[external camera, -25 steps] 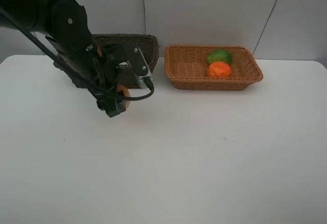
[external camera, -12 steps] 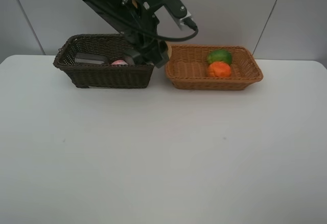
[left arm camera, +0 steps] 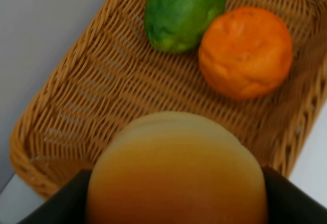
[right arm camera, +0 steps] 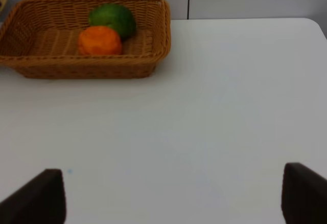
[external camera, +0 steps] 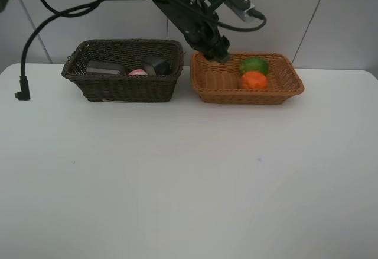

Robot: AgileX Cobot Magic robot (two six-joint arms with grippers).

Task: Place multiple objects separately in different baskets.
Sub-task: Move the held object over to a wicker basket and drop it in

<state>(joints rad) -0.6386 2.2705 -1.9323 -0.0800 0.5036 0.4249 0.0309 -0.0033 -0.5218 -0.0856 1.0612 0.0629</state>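
Now we see the round red-orange fruit with a yellowish top [left arm camera: 176, 173] filling the near part of the left wrist view, pinched between the two dark fingers [left arm camera: 61, 201] of the left gripper [external camera: 214, 53]; the jaws stand wide around it, one on each side. In the high view that claw hangs over the far-left end of the light orange-tan shallow wicker basket [external camera: 220, 93], and the fruit itself is mostly hidden behind the arm there.

Inside that basket we can pick out the bumpy orange tangerine [external camera: 254, 80] and, touching it on the wall side, the green fruit [external camera: 253, 65]; both sit toward the basket's right half.

Just beside it, to the left, we have the dark brown deeper woven basket [external camera: 124, 87]. A dark grey-green bottle [external camera: 105, 68] lies in it, with a small pink item [external camera: 137, 72] near the middle; what the darker shape next to that is, we cannot tell.

Over on the right, the right gripper [right arm camera: 171, 196] holds nothing: its two dark fingertips are spread far apart above the bare white table [external camera: 189, 182], with the tan basket well ahead of it.
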